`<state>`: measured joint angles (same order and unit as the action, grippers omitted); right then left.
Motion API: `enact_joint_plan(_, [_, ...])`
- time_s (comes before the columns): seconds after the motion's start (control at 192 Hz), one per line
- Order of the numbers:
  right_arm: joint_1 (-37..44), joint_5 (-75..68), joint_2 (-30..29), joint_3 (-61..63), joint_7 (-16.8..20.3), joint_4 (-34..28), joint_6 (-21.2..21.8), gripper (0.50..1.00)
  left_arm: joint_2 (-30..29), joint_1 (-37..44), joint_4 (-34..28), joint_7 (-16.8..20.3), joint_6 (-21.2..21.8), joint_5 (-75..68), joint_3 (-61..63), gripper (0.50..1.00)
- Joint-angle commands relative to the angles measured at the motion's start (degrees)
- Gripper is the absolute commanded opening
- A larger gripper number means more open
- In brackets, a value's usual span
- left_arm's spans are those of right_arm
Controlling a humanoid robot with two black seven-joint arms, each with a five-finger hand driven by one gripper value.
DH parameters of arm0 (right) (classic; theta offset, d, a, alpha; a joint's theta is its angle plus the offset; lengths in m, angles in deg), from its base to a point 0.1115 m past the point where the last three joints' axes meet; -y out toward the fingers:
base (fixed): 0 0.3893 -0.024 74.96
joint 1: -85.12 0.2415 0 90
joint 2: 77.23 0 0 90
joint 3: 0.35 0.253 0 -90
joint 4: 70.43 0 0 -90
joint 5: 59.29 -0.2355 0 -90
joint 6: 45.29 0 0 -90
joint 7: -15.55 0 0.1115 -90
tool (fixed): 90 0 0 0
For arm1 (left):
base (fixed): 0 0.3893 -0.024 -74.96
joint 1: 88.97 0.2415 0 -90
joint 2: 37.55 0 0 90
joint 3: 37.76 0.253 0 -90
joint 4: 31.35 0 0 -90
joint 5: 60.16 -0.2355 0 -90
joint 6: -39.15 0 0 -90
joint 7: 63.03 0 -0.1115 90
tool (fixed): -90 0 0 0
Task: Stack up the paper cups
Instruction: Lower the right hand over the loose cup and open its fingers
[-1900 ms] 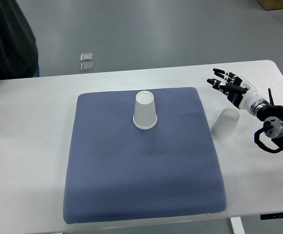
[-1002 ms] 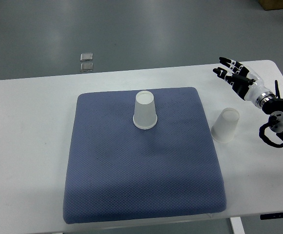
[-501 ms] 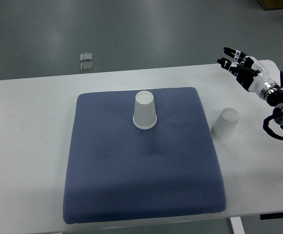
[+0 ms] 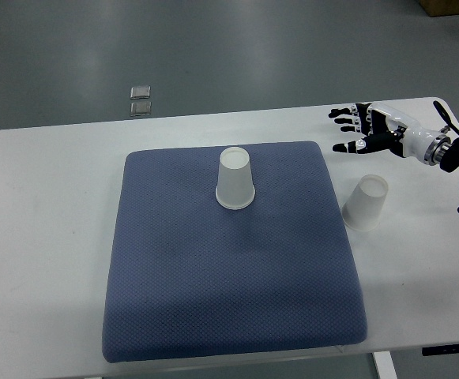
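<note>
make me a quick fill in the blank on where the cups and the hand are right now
1. The paper cup on the mat stands upside down on the ____ mat.
2. The second paper cup stands on the bare white table, just off the mat's ____ edge.
3. The right hand hovers with fingers spread and holds ____.

Missing words: blue; right; nothing

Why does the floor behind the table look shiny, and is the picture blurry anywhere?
In the top view, soft pale patches on the grey floor are ceiling light glare. The cup on the mat, the cup on the table and the right hand all look sharp; shadows are faint.
</note>
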<state>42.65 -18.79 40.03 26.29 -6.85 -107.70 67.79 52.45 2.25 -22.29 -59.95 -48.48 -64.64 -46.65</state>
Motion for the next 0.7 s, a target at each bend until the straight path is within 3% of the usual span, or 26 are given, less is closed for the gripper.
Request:
enact_joint_plan(0.0, [0.90,6.96,1.31,-0.09,-1.16,-0.79,1.79,0.924,0.00,0.00,0.00,0.00,0.01,0.00,0.00,1.000])
enact_joint_plan(0.365, [3.19,25.32,6.49,-1.58,-3.09,-8.08,3.20,0.924,0.00,0.00,0.00,0.00,0.01,0.00,0.00,1.000])
enact_joint_plan(0.694, [3.63,36.40,7.11,-2.81,-3.88,-8.96,2.59,0.923,0.00,0.00,0.00,0.00,0.01,0.00,0.00,1.000])
